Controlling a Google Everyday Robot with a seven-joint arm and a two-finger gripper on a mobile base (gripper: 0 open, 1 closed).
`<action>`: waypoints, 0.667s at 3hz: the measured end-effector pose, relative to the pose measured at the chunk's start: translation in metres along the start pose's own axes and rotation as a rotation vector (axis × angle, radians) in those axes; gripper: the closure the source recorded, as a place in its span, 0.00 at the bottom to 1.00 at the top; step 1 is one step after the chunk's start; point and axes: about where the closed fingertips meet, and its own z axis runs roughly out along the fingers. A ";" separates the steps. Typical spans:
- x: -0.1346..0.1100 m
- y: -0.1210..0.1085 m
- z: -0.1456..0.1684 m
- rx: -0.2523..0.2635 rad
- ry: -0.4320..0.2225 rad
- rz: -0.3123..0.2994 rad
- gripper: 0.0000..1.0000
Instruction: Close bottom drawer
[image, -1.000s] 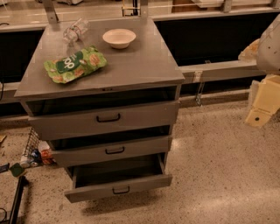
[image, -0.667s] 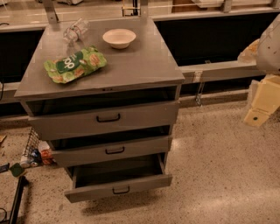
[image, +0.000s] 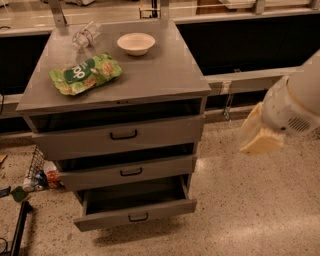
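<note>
The bottom drawer (image: 135, 212), a wide, shallow grey box with a small black bar handle (image: 138, 217), stands pulled out at 6 o'clock, lowest of three. The cream-coloured gripper (image: 260, 136) hangs well apart at 3 o'clock; whether it is released or clenched cannot be told. To close the drawer well, the gripper should probably drop low, meet the panel near its handle and push straight toward 12 o'clock, so the box does not skew. On the grey desk (image: 165, 75) lie a green snack bag (image: 85, 74), a white bowl (image: 136, 43) and a clear plastic container (image: 86, 34). The speckled stone floor (image: 250, 210) surrounds it.
</note>
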 end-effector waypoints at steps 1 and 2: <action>0.007 0.019 0.071 -0.042 -0.087 -0.042 0.85; -0.010 0.031 0.178 -0.076 -0.126 -0.110 1.00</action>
